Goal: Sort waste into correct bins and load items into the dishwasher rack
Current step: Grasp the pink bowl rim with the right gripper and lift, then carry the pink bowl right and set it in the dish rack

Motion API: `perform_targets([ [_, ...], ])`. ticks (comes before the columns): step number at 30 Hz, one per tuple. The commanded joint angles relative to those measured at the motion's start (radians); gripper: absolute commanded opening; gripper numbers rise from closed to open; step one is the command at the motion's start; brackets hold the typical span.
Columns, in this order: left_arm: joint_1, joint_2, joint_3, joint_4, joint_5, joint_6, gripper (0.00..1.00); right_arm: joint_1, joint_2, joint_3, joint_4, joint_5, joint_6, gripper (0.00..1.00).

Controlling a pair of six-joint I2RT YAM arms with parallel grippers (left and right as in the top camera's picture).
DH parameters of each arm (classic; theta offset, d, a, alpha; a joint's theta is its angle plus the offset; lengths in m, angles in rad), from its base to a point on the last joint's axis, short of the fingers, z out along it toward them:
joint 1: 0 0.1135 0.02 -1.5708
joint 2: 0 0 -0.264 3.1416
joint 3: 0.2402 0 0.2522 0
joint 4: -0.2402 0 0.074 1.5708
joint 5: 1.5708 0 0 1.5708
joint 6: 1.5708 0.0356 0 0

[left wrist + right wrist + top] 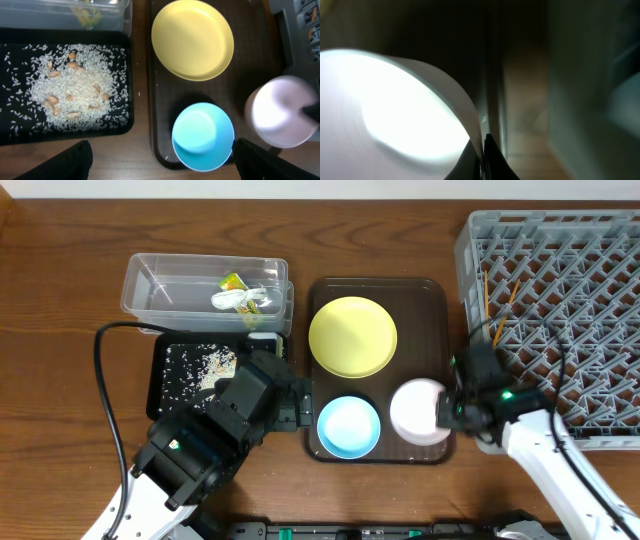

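Wood table (60, 250), rice (75, 90) in black tray (12, 112), wrapper (233, 281) in tub (160, 295)

Dark wooden surface (60, 240) carries four units. Left rear: clear tub (160, 305). Black tray (155, 375) directly in front of tub. Centre: brown serving tray (420, 305). Right: grey rack (580, 280), beside serving tray.

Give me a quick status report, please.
Left gripper open, empty, beside blue bowl. Right gripper shut on pink bowl, at rim, over brown tray. Nothing between it and rack.
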Motion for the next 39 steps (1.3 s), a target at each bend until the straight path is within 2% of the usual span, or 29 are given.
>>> perform_targets([
  [1, 0.004, -0.004, 0.011, -0.002, -0.016, 0.006, 0.91, 0.008, -0.043, 0.183, -0.051, 0.245, -0.031, 0.01],
  [5, 0.004, -0.004, 0.011, -0.002, -0.016, 0.006, 0.91, 0.008, -0.045, 0.316, -0.069, 0.558, -0.030, 0.01],
  [10, 0.004, -0.004, 0.011, -0.002, -0.016, 0.006, 0.91, 0.003, -0.037, 0.336, -0.001, 0.963, -0.030, 0.01],
  [16, 0.004, -0.004, 0.011, -0.002, -0.016, 0.006, 0.91, -0.061, 0.011, 0.336, 0.017, 1.137, -0.030, 0.01],
  [22, 0.004, -0.004, 0.011, -0.002, -0.016, 0.006, 0.91, -0.196, 0.098, 0.336, 0.092, 1.081, -0.093, 0.01],
  [27, 0.004, -0.004, 0.011, -0.002, -0.016, 0.006, 0.91, -0.270, 0.190, 0.335, 0.009, 0.989, -0.118, 0.01],
  [39, 0.004, -0.004, 0.011, -0.002, -0.016, 0.006, 0.91, -0.220, 0.311, 0.335, -0.026, 0.918, -0.112, 0.01],
])
